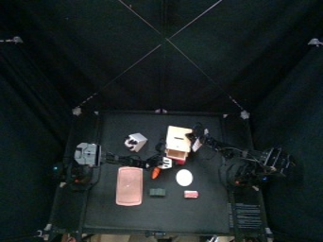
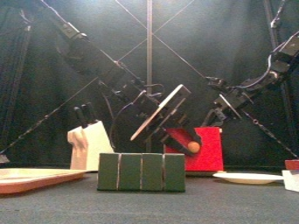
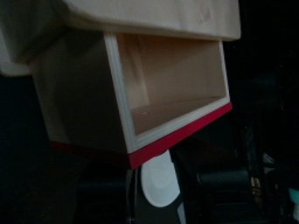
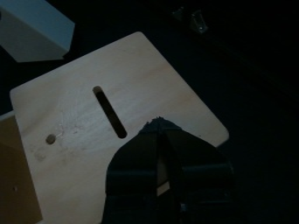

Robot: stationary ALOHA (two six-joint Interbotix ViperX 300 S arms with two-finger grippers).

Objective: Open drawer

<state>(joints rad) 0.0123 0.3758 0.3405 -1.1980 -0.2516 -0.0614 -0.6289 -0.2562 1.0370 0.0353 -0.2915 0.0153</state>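
One drawer [image 1: 180, 142] – a light-tan wooden cabinet with a red part on one face – stands just past the centre of the desk [image 1: 113, 128]. The left wrist view looks into its open, red-edged compartment. The left claw [image 1: 161, 162] sits at the cabinet's 7 o'clock; whether it grips anything cannot be told. The right claw [image 4: 160, 128] comes in from 3 o'clock – jaws drawn together, tips over a slotted wooden panel [image 4: 100, 105]. A white-grey block [image 1: 135, 142] lies at the drawer's 9 o'clock, a white plate [image 1: 186, 177] at 6 o'clock and a pink tray [image 1: 127, 186] at 7 o'clock. A dark green block [image 2: 142, 171] stands at the desk's front.
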